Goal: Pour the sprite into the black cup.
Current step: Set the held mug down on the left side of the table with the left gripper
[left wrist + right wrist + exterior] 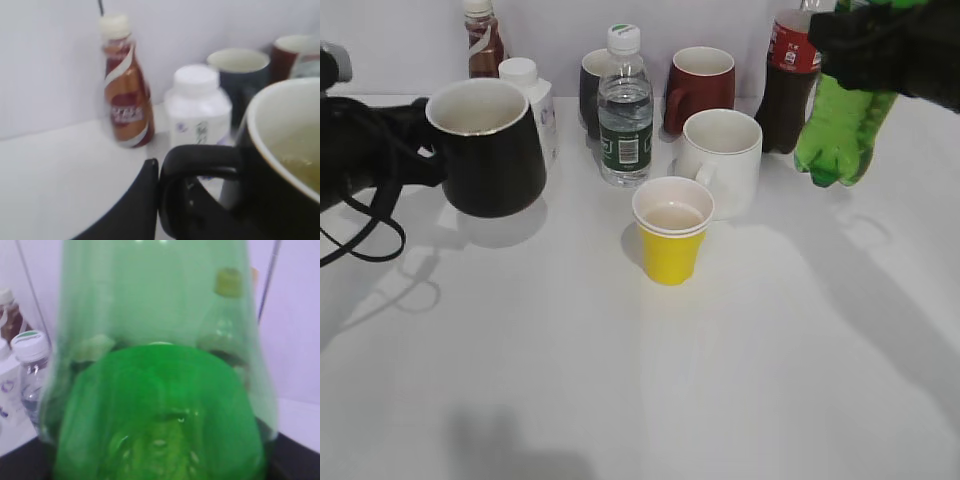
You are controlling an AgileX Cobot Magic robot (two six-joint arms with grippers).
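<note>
At the top right of the exterior view, the right gripper [880, 45] was partly cut off by the frame edge, its fingers clamped around the translucent green plastic sprite bottle [842, 130], which hung clear of the white table [620, 380] with its neck out of sight. Through the right wrist camera that bottle [160, 390] filled nearly everything, blurred, green liquid pooled in its lower part. On the left, the left gripper [420, 150] held the large glossy black cup [487, 148] by its handle [200, 165], raised above its own shadow; the jaws themselves were mostly hidden. Yellowish liquid showed inside the cup [295, 160]. Between them stood a yellow paper cup [672, 232] holding pale liquid, one white mug [722, 160], one dark red mug [700, 88], and a clear water bottle [625, 110].
</note>
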